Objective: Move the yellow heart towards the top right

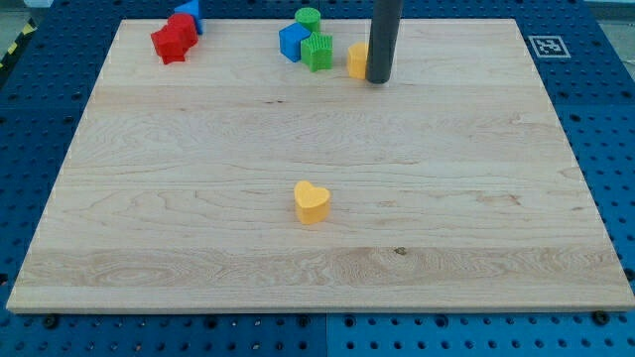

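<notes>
Yellow heart [311, 201] far below my tip [377, 79]

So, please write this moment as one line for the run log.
task: yellow heart to top right | yellow heart: lower middle of board, untouched | my tip: near top edge, beside yellow block, far from heart

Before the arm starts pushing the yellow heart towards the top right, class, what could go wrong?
My tip sits far from the yellow heart, touching or nearly touching another yellow block, which it may drag. The heart's curved sides could make it rotate or slip off an off-centre push. A push angled too far up could hit the green block.
</notes>
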